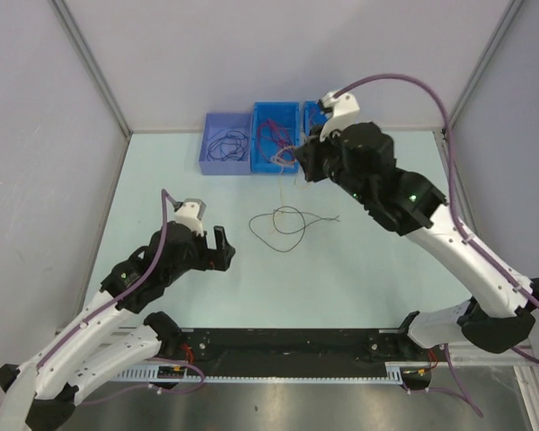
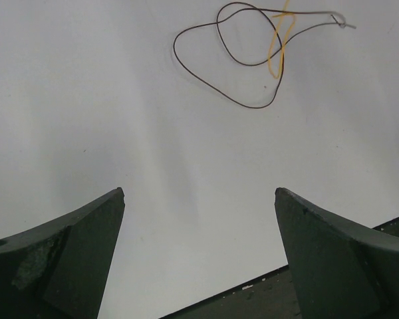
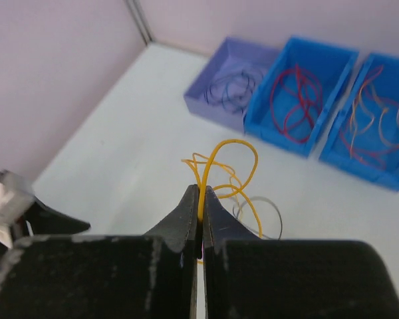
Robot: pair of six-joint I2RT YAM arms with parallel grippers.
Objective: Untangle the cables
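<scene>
Three bins stood in one row: one lavender bin (image 3: 213, 109) left of the middle blue bin (image 3: 276, 136), and a second blue bin (image 3: 366, 169) right of it. In front of the middle blue bin, one dark cable (image 1: 283, 224) lay loose on the counter (image 1: 162, 197), and one orange-yellow cable (image 3: 233, 149) was up in the air. The red cables (image 3: 296, 93) inside the middle blue bin overlapped too much to count exactly. There were two grippers, the left gripper (image 2: 199, 193) and the right gripper (image 3: 201, 189), both on the near side of that bin.
</scene>
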